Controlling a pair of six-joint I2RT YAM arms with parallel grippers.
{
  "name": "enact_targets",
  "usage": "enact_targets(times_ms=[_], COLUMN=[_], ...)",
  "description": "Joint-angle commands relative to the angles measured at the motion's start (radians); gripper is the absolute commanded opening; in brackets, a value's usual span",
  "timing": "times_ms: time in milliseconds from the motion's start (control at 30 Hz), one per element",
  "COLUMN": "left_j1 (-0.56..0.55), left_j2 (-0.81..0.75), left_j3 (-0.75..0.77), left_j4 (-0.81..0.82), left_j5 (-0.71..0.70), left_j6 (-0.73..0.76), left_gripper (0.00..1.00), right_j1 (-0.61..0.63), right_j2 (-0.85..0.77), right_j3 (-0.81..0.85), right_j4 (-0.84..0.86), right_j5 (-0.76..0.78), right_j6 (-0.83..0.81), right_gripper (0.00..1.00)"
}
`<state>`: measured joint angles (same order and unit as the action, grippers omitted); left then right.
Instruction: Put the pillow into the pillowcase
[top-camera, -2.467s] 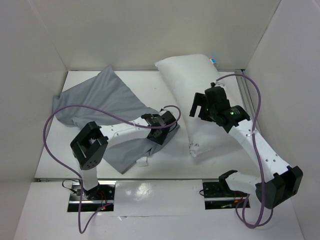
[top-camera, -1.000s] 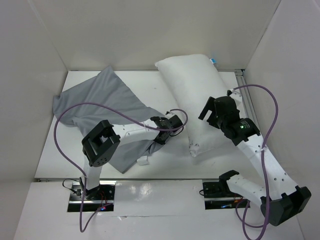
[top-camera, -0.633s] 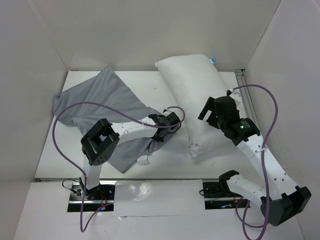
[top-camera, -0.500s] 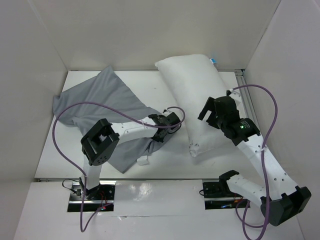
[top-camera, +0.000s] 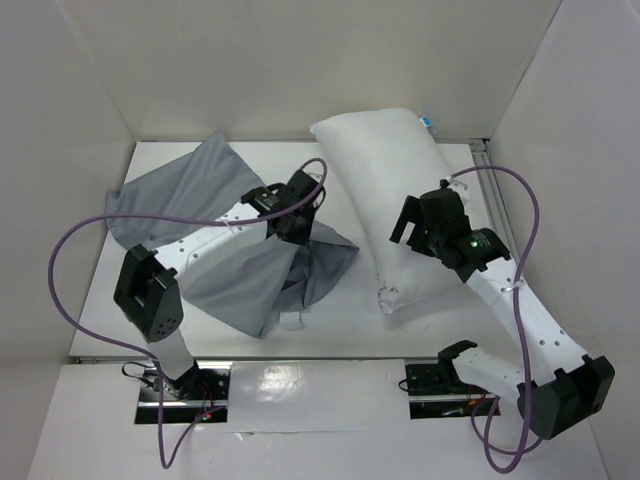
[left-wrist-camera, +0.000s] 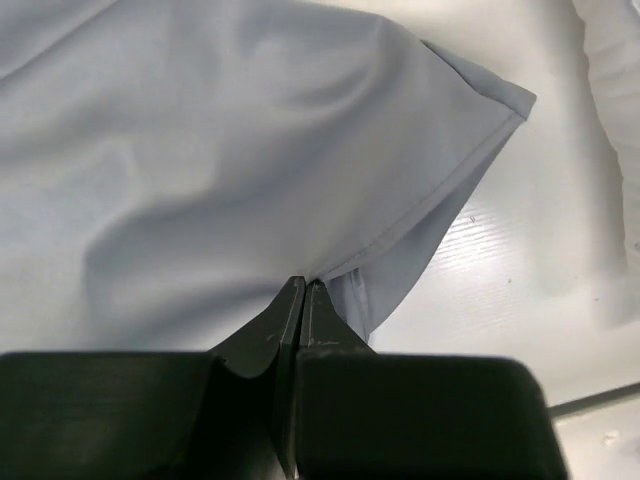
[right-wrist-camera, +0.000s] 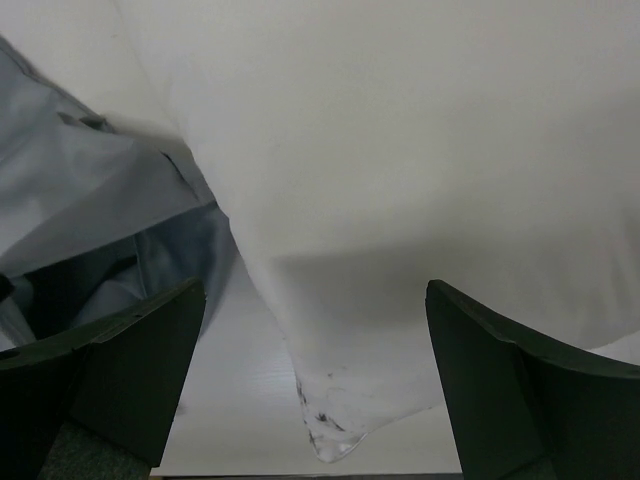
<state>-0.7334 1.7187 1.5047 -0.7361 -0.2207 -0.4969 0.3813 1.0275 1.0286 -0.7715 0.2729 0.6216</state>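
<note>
The pillowcase (top-camera: 225, 260), a blue-grey wrinkly sack, spreads over the left half of the table. My left gripper (top-camera: 296, 228) is shut on its hem and holds that edge raised, so the cloth tents up. In the left wrist view the jaws (left-wrist-camera: 303, 287) pinch the stitched hem of the pillowcase (left-wrist-camera: 200, 150). The pillow (top-camera: 385, 180), plump and white, lies diagonally at centre right. My right gripper (top-camera: 412, 228) hovers open over the pillow's near half. Seen from the right wrist, the pillow (right-wrist-camera: 400, 120) fills the space between the wide-open fingers (right-wrist-camera: 130, 370), its near corner pointing down.
White walls close in the table on the left, back and right. A metal rail (top-camera: 490, 170) runs along the right wall beside the pillow. A small white tag (top-camera: 290, 322) hangs at the pillowcase's near edge. Purple cables loop over both arms.
My left gripper shut on the pillowcase hem, then rose and swung toward the back, lifting the cloth. My right gripper shifted slightly left over the pillow and stayed open.
</note>
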Motion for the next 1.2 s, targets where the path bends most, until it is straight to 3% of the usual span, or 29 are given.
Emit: enact_targets(times_ms=[0,200,400,567,633,733,767,800,833,900,1167], left_j1=[0.052,0.222,0.315,0.350,0.359,0.371,0.384,0.384,0.384,0.394,0.451], left_j2=[-0.021,-0.033,0.062,0.119,0.131,0.140,0.140,0.140,0.151,0.160,0.272], left_j3=[0.012,0.126,0.331,0.408,0.436,0.446,0.456,0.456,0.477,0.495,0.641], left_j4=[-0.014,-0.041,-0.131,-0.160,-0.169,-0.169,-0.169,-0.169,-0.169,-0.180,-0.209], left_j5=[0.122,0.306,0.334,0.369,0.369,0.379,0.379,0.379,0.388,0.388,0.417], left_j6=[0.029,0.032,0.055,0.055,0.055,0.055,0.055,0.055,0.055,0.055,0.046], left_gripper=[0.00,0.00,0.00,0.00,0.00,0.00,0.00,0.00,0.00,0.00,0.00], right_j1=[-0.005,-0.005,-0.005,-0.027,-0.036,-0.062,-0.076,-0.085,-0.085,-0.094,-0.076], right_j2=[0.011,0.078,0.393,0.763,0.834,0.930,0.950,0.980,0.980,0.927,0.351], right_j3=[0.065,0.227,0.509,0.755,0.813,0.824,0.824,0.840,0.840,0.805,0.250], right_j4=[0.024,-0.025,-0.083,-0.104,-0.081,-0.011,-0.002,-0.002,-0.011,-0.011,0.156], right_j5=[-0.035,0.018,0.161,0.131,0.094,0.042,0.031,0.017,0.003,0.003,-0.049], right_j6=[-0.060,-0.195,-0.249,-0.258,-0.267,-0.267,-0.267,-0.267,-0.267,-0.258,-0.257], right_gripper=[0.98,0.98,0.99,0.98,0.94,0.73,0.61,0.31,0.16,0.00,0.00])
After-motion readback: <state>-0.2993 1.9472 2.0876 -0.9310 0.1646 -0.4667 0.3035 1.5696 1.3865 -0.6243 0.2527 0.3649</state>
